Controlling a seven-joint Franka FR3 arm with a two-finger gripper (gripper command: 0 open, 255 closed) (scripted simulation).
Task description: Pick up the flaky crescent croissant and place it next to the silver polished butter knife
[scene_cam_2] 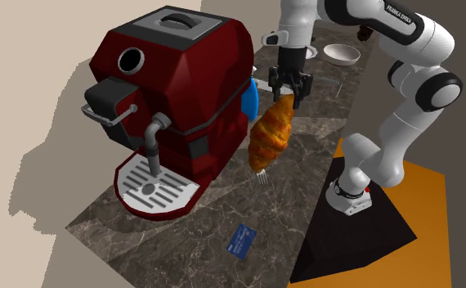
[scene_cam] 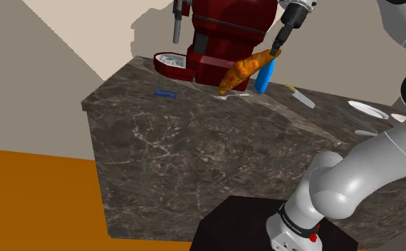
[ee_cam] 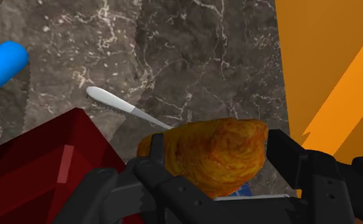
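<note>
Above dark marble counter (scene_cam_2: 305, 164), beside red coffee machine (scene_cam_2: 182, 90): golden croissant (scene_cam_2: 272, 131), hanging lengthwise, clear of surface, upper end pinched between gripper (scene_cam_2: 291, 87) fingers. Silver fork flat on counter below.

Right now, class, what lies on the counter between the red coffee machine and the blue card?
Nothing. The second exterior view shows only bare marble counter between the red coffee machine and the blue card.
</note>
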